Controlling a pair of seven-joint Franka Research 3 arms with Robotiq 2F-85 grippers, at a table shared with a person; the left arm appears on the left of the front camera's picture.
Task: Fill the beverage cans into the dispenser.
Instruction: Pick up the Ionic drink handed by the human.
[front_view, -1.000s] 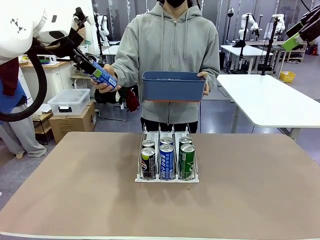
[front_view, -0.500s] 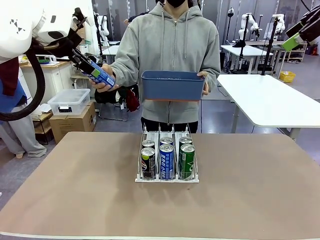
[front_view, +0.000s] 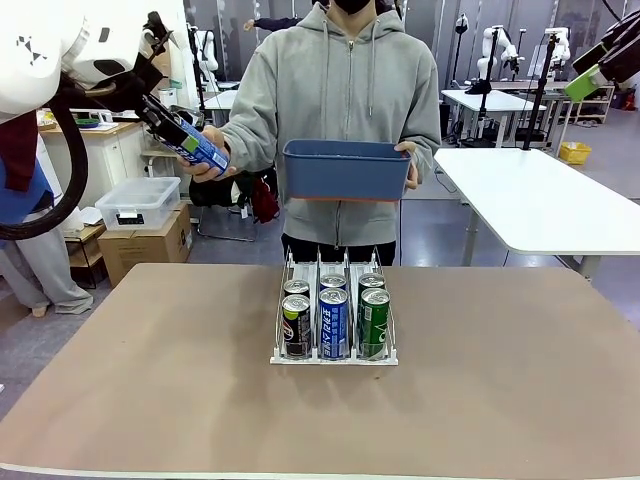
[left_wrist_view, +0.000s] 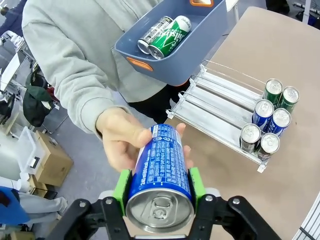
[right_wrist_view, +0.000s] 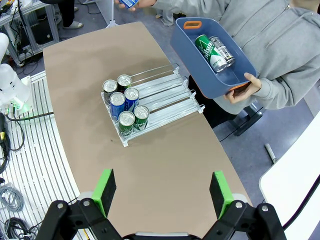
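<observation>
My left gripper (left_wrist_view: 160, 192) is shut on a blue-and-white beverage can (left_wrist_view: 161, 167), its green pads pressed on both sides. A person's hand (left_wrist_view: 119, 141) cups the same can from behind. In the front view this can (front_view: 203, 150) hangs high at the left, beyond the table's far edge. The dispenser (front_view: 335, 359) sits mid-table with several cans (front_view: 333, 322) at its near end, two per lane. The person's other hand holds a blue bin (left_wrist_view: 207, 30) with a green can (left_wrist_view: 169, 40) and a dark can (left_wrist_view: 152, 34). My right gripper (right_wrist_view: 163, 192) hangs open high above the table.
In the left wrist view the dispenser's lanes (left_wrist_view: 215, 107) are bare at the end toward the person. The person stands close behind the table's far edge. Brown tabletop (front_view: 150, 380) lies free on both sides of the rack. A white table (front_view: 540, 200) stands at the back right.
My left gripper and the blue-and-white can have shifted slightly up and to the left. The person's hand stays on the can, and the bin has not moved.
</observation>
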